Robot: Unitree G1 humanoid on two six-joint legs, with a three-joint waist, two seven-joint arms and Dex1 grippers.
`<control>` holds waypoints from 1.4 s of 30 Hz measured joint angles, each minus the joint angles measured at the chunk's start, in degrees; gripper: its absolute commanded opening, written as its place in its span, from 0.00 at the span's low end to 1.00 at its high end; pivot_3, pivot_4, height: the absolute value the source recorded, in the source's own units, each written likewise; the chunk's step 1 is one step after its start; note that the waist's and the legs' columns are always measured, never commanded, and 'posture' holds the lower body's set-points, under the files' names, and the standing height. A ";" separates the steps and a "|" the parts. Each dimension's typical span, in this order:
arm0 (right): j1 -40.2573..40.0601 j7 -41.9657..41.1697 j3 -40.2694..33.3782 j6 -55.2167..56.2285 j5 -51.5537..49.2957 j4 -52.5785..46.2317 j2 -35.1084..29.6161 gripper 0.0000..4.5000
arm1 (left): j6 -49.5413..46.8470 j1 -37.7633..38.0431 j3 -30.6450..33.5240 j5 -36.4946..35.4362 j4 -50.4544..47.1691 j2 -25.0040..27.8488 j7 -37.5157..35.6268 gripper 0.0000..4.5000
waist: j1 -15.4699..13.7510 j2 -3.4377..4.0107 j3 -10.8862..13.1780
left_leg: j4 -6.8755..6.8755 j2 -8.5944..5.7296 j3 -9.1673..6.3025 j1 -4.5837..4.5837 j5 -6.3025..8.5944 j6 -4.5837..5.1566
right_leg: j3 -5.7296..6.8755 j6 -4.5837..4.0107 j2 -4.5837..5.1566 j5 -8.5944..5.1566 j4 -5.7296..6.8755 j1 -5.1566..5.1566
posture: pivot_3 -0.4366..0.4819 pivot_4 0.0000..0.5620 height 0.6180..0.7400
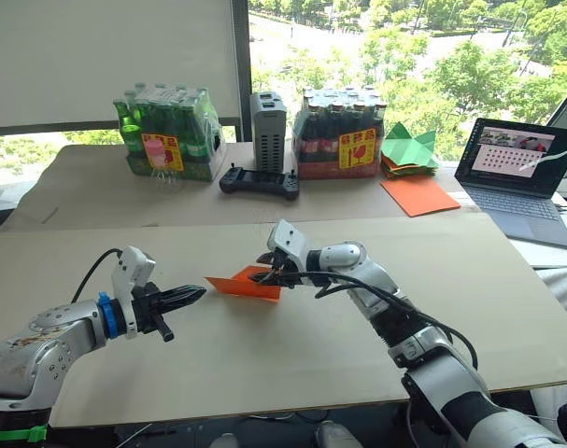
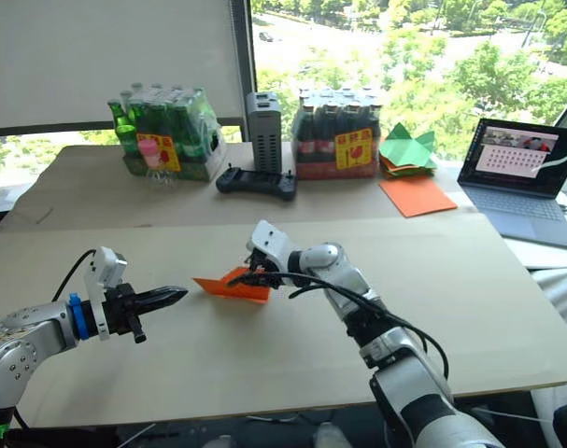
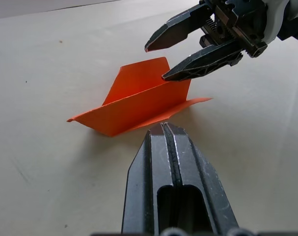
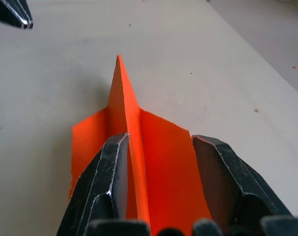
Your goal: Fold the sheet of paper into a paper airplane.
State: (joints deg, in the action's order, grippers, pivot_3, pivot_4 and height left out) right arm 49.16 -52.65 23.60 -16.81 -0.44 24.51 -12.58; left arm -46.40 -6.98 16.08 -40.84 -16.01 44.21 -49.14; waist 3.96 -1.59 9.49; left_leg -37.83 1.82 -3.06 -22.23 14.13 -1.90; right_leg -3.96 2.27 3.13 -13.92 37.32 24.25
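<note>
A: Position of the airplane (image 1: 246,284)?

B: It is seen on the table (image 1: 264,373), near the middle, as an orange folded wedge with its point directed left. From the head views a creased orange shape with raised panels is made out.

A: What is added by the wrist views?

B: In the left wrist view the airplane (image 3: 139,101) is shown with an upright keel fold and wings spread to either side, resting on the table. In the right wrist view the centre ridge is seen rising between the two fingers (image 4: 102,196) of that arm.

A: State of the right gripper (image 1: 264,275)?

B: It is held partly open. One finger is placed on each side of the ridge at the airplane's right end. In the left wrist view one fingertip (image 3: 176,74) is seen at the rear edge of the paper; whether contact is made cannot be told. No grasp is recorded.

A: The left gripper (image 1: 197,295)?

B: Its fingers are pressed together, with nothing between them, as confirmed in its own wrist view (image 3: 166,130). It is held just left of the airplane's point, apart from it.

A: Other items?

B: At the far side, green bottles (image 1: 166,131), dark bottles (image 1: 339,131), a grey box (image 1: 268,131) and a controller (image 1: 259,180) are noted. To the right, green paper shapes (image 1: 409,149), an orange sheet (image 1: 419,196) and a laptop (image 1: 526,173) are recorded.
</note>
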 measured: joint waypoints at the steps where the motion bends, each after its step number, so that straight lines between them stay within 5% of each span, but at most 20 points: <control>1: -0.26 -0.49 0.65 0.51 0.49 0.46 0.06 0.51 | 0.00 0.16 0.00 0.00 0.00 0.00 0.15 0.00 | 0.00 0.00 0.00 | 0.00 0.00 0.00 0.00 0.00 0.00 | 0.00 0.00 0.00 0.00 0.00 0.00 | 0.48 0.27 1.00; 28: 3.25 -2.34 1.10 6.51 6.43 12.16 4.07 0.51 | 0.00 1.50 0.27 -0.02 -1.16 0.00 1.32 0.00 | 0.11 0.01 0.00 | 0.01 0.01 -0.01 0.02 0.00 0.00 | 0.00 -0.01 -0.01 0.01 0.04 0.01 | 0.48 0.27 1.00; 35: 3.49 -2.61 0.99 6.67 6.78 12.80 4.61 0.02 | 0.01 1.69 0.39 -0.02 -1.17 0.00 1.56 0.00 | 0.06 0.01 0.00 | 0.01 0.01 -0.01 0.03 0.00 0.00 | 0.00 -0.01 0.00 0.01 0.06 0.02 | 0.48 0.27 1.00; 42: 2.85 -1.97 0.63 6.48 7.17 11.39 3.88 0.01 | 0.03 2.05 0.39 -0.01 -1.17 0.00 1.92 0.00 | 0.04 0.01 0.01 | 0.01 0.00 -0.01 0.02 0.00 0.00 | 0.00 -0.01 0.00 0.01 0.05 0.02 | 0.48 0.27 1.00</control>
State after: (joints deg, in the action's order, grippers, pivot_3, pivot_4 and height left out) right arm 52.01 -54.62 24.23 -10.33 6.73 35.90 -8.71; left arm -46.38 -4.92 16.47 -40.85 -17.18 44.21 -47.23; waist 3.99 -1.58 9.50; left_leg -37.81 1.82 -3.07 -22.21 14.13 -1.91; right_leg -3.96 2.26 3.14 -13.91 37.38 24.27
